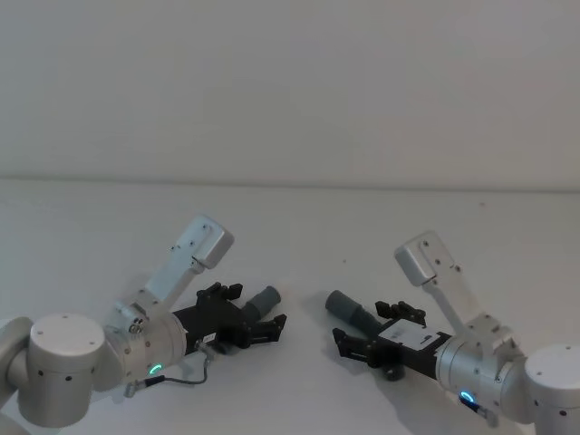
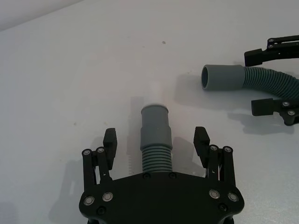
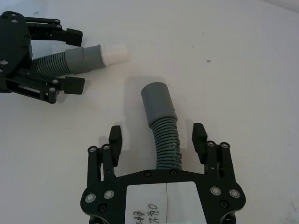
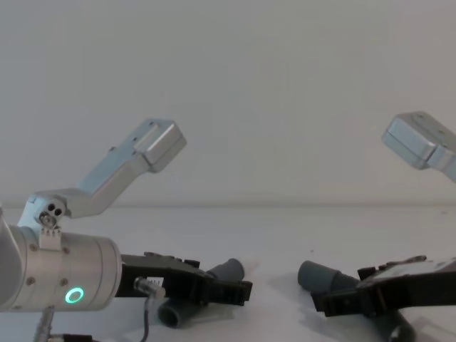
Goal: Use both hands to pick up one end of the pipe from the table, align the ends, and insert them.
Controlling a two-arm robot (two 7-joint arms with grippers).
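Pipe's left piece (image 1: 265,303) lies on the table (image 1: 290,236) low in the head view, near 6 o'clock. The right piece (image 1: 348,310) lies at 3 o'clock from it, with bare table between them. In that view the left piece aims toward 2 o'clock and the right piece toward 10 o'clock, so the two ends lean toward each other without meeting. The left piece ends in a narrow cuff (image 2: 155,123) with a pale tip (image 3: 115,53). The right piece ends in a wide cuff (image 3: 158,103) with its mouth open. The left gripper (image 2: 156,140) sits low over its piece with its jaws spread wide. It has a finger (image 2: 110,141) on each side of the ribbed part just behind the cuff, with a gap on both sides, and it grips nothing. The right gripper (image 3: 158,135) stands the same way about its own piece: fingers (image 3: 199,136) parted wide, ribs running between them clear of both pads, nothing held. From the chest, each cuff pokes out ahead of its gripper.
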